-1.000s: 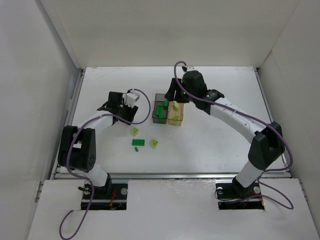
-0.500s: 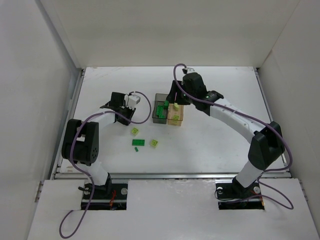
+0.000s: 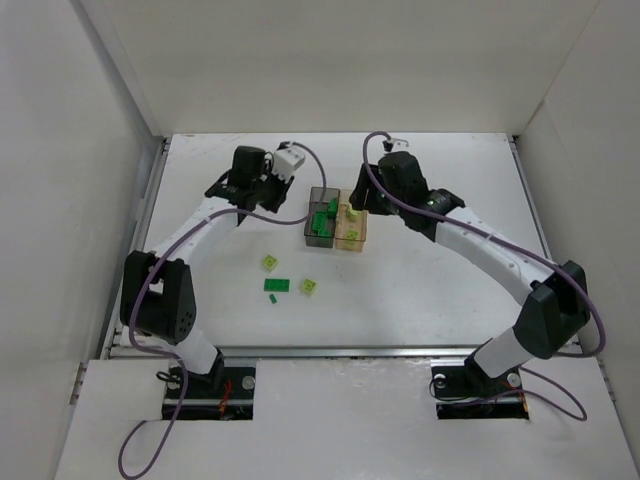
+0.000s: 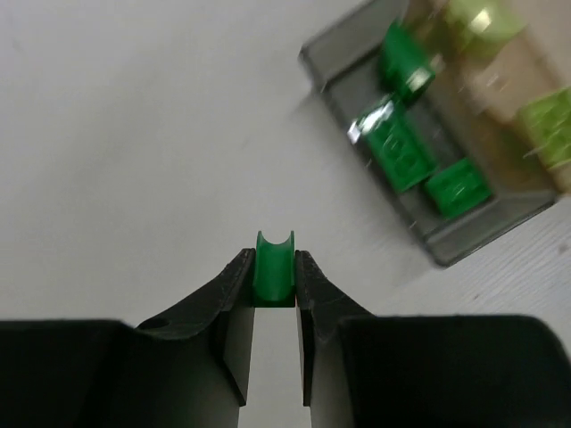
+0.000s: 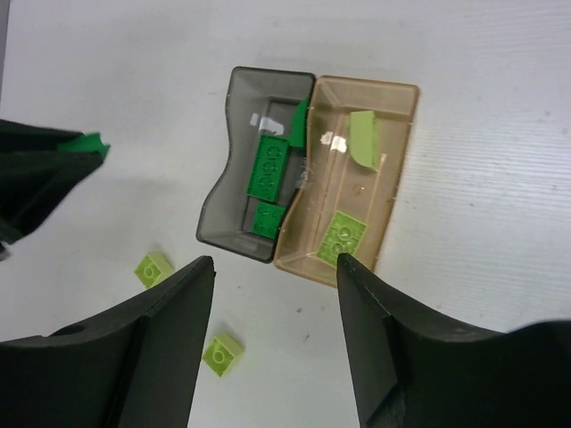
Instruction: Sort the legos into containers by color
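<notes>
My left gripper (image 4: 274,267) is shut on a dark green brick (image 4: 274,260) and holds it above the table, just left of the smoky grey bin (image 4: 332,78). In the top view this gripper (image 3: 281,198) is beside the grey bin (image 3: 311,236), which holds three dark green bricks (image 5: 269,166). The pale tan bin (image 5: 393,193) joined to it holds two lime bricks (image 5: 343,236). My right gripper (image 5: 277,267) is open and empty, hovering above the bins (image 3: 362,200). On the table lie two loose lime bricks (image 3: 269,262) (image 3: 309,287) and a dark green plate (image 3: 277,285).
White walls enclose the table on the left, back and right. The loose bricks lie on the near side of the bins, between the two arms. The left gripper's tip with its green brick (image 5: 93,145) shows at the left edge of the right wrist view.
My left gripper has swung toward the back and right with the dark green brick, ending beside the grey bin. My right gripper has shifted slightly right above the bins.
</notes>
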`<state>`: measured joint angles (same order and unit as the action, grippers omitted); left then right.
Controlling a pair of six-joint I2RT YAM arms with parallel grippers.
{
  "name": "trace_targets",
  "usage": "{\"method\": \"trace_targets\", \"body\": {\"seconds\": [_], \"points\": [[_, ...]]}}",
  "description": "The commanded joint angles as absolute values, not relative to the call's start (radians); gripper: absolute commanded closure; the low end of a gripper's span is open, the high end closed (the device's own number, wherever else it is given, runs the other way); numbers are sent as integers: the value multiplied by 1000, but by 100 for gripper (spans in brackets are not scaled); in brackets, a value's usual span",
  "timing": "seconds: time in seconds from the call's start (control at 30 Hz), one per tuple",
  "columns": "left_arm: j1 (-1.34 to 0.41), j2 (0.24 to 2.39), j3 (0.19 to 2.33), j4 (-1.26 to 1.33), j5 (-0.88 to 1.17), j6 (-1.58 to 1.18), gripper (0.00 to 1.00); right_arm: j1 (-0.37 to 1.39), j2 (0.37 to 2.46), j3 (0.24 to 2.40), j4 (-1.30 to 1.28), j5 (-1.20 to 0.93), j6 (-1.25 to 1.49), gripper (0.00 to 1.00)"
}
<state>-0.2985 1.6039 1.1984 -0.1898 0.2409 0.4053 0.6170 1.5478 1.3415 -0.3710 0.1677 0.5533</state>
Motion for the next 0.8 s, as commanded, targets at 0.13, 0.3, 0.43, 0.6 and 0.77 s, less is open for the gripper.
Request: {"method": "trace_targets", "body": {"seconds": [0.13,0.3,0.43,0.6,0.77], "points": [[-459,1673,1393,-170,390,337,96,624,1376,1237,-414,287,614,37],[-491,1768,1445,-179,380,337,80,624,1310,1216,-455,339,614,37],[-511,1789,1445,-169,390,348,55,624,1258,1184,-465,360,623,37],[-520,1757,1431,-169,390,357,33,624,1218,1166,-474,370,646,37],[-520,1680,1365,-169,377,367,30,624,1186,1157,-483,370,655,37]]}}
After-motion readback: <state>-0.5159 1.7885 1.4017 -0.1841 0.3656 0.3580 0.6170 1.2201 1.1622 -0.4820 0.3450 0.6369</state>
